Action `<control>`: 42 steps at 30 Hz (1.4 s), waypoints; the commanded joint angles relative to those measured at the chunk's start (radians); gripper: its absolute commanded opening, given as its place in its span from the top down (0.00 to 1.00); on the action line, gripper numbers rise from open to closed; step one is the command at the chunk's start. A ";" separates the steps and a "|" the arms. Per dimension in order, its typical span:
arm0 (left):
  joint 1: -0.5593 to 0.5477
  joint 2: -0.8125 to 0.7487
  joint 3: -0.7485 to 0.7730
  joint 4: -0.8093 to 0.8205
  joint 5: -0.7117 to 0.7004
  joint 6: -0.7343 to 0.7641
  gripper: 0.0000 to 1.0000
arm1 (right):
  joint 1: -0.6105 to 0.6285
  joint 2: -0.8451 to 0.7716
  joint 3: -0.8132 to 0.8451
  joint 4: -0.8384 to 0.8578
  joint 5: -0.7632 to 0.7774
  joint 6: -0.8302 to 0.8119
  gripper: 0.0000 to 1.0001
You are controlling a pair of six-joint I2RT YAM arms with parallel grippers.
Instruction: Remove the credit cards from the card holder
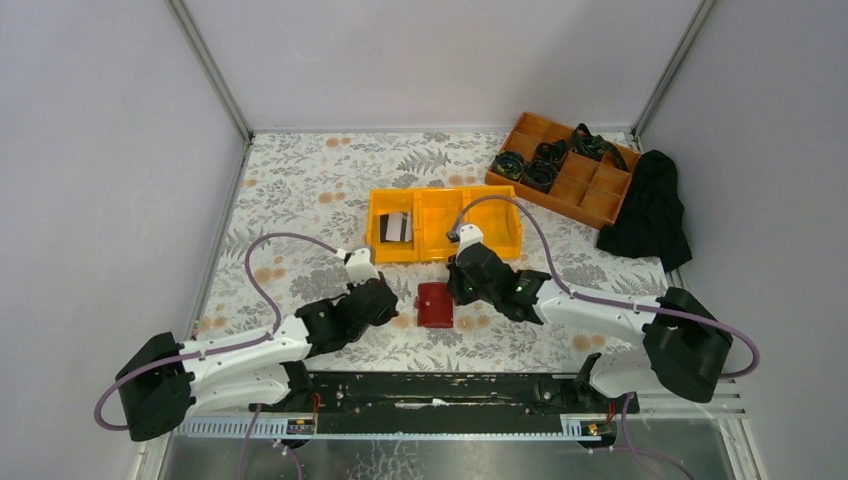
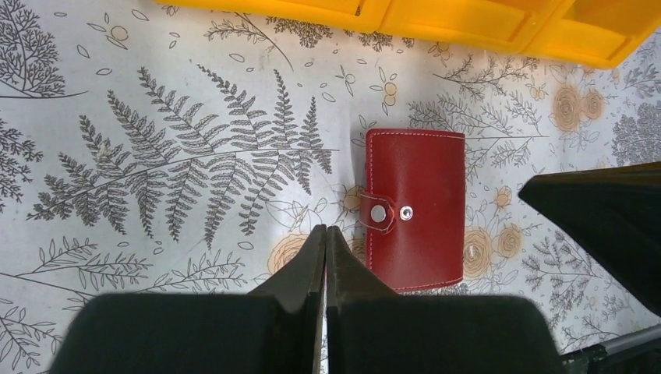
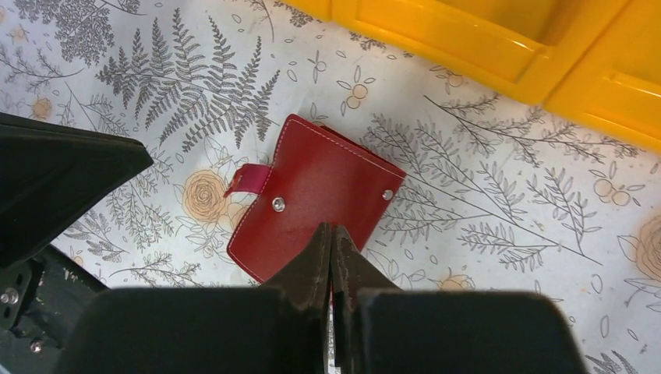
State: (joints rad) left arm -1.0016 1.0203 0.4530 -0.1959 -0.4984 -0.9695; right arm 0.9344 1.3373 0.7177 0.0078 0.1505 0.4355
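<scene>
The red card holder [image 1: 435,305] lies folded shut on the floral table, between my two grippers. Its strap tab with a snap [image 2: 379,212] sticks out at one side. Grey-white and black credit cards [image 1: 397,228] lie in the left compartment of the yellow bin [image 1: 444,246]. My left gripper [image 1: 398,308] is shut and empty, its tips [image 2: 325,231] just left of the holder [image 2: 415,206]. My right gripper [image 1: 460,293] is shut, its tips [image 3: 331,228] over the right edge of the holder [image 3: 312,187]. Nothing shows between its fingers.
An orange divided tray [image 1: 583,188] with black coiled items stands at the back right, with a black cloth [image 1: 650,210] beside it. The yellow bin's wall [image 3: 468,47] is just beyond the holder. A black rail [image 1: 440,388] runs along the near edge.
</scene>
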 commanded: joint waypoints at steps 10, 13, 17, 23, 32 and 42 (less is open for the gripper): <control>-0.111 0.102 0.051 0.109 -0.024 0.019 0.68 | 0.053 -0.070 0.025 -0.049 0.240 0.014 0.99; -0.142 0.210 0.128 0.111 -0.026 0.041 0.65 | 0.052 -0.091 -0.002 -0.055 0.252 0.026 0.98; -0.171 0.311 0.207 0.110 -0.007 0.051 0.65 | 0.053 -0.108 -0.032 -0.051 0.264 0.037 0.98; -0.181 0.394 0.261 0.039 -0.062 0.037 0.64 | 0.052 -0.131 -0.060 -0.043 0.274 0.042 0.96; -0.144 0.396 0.250 -0.034 -0.135 -0.001 0.58 | 0.053 -0.149 -0.091 -0.022 0.222 0.046 0.93; -0.075 0.372 0.138 0.063 -0.112 -0.037 0.48 | 0.052 -0.096 -0.095 0.015 0.168 0.049 0.89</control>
State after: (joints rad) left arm -1.0996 1.4269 0.6365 -0.1940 -0.5846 -0.9752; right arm 0.9836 1.2259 0.6193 -0.0277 0.3393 0.4698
